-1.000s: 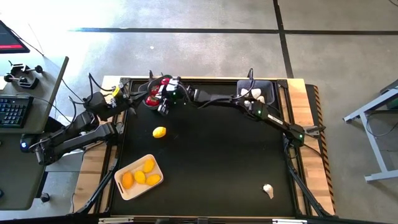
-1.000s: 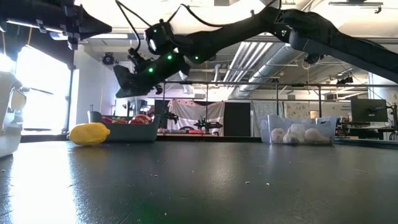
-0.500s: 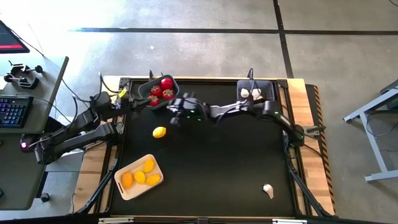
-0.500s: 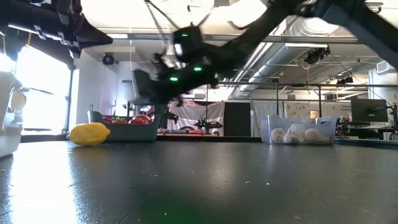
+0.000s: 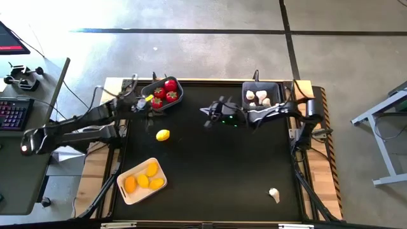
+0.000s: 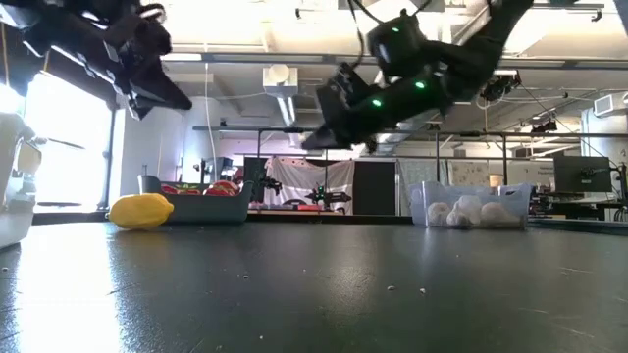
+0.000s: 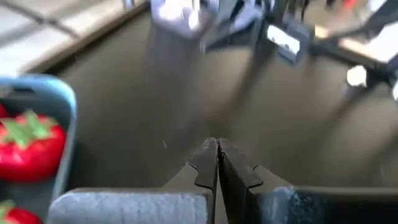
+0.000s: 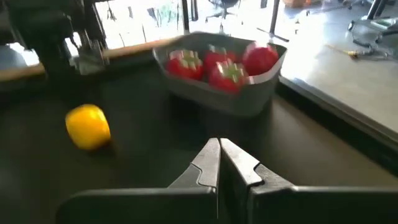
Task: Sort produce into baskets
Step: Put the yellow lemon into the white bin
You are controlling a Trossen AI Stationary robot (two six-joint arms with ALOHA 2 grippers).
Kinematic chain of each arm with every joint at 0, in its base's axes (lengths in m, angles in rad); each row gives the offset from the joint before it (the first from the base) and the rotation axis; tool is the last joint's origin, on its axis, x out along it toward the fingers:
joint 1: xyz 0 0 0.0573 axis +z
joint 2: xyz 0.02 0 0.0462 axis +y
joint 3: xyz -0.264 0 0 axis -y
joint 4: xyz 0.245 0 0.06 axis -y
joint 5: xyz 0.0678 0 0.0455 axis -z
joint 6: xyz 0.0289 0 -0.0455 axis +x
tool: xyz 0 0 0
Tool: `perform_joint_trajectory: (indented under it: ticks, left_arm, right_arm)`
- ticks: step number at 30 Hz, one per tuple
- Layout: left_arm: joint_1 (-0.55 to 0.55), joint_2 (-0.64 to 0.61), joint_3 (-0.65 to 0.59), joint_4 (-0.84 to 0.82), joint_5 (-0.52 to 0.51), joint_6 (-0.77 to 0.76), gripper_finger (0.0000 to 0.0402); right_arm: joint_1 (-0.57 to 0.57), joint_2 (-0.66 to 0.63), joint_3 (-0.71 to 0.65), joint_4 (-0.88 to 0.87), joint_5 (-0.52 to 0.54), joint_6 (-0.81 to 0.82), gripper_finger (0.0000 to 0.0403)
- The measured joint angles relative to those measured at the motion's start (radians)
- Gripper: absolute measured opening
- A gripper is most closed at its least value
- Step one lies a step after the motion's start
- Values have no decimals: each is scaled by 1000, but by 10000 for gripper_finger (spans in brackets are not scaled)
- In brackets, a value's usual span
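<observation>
A grey-blue bin [image 5: 164, 93] at the far left holds several red round pieces [image 8: 214, 64]. A darker rectangular bin [image 5: 262, 95] at the far right holds whitish bulbs [image 6: 469, 211]. A cream tray [image 5: 142, 180] near the front left holds four yellow ovals. One yellow oval [image 5: 163, 135] lies loose on the mat, and one whitish bulb [image 5: 274, 194] lies near the front right. My right gripper [image 5: 207, 114] is shut and empty above the mat between the two bins. My left gripper [image 5: 150, 103] is shut and empty beside the grey-blue bin.
The black mat [image 5: 222, 165] is bare in the middle. A wooden border [image 5: 316, 146] runs along the table's sides. A desk with a keyboard [image 5: 13, 114] stands off the table's left.
My right gripper has drawn back from over the grey-blue bin toward the table's right, staying high above the mat. The red pieces it stood over now show in the bin. My left gripper has gone toward the right, closer to that bin.
</observation>
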Motion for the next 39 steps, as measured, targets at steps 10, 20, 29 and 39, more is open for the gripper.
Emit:
perform_joint_trajectory:
  ticks: [10, 20, 29, 39]
  left_arm:
    - [-118, 325, 178, -293, -57, 5, 28]
    - [-219, 571, 327, -470, -177, -26, 156]
    - [-257, 744, 348, -486, -221, -54, 241]
    - [-256, 834, 348, -465, -265, 4, 245]
  right_arm:
    - [-1, -147, -205, 17, 65, 0, 0]
    - [-5, -154, -225, 11, 68, -52, 0]
    - [-5, -153, -225, 8, 58, -87, 0]
    - [-5, -153, -225, 4, 57, -99, 0]
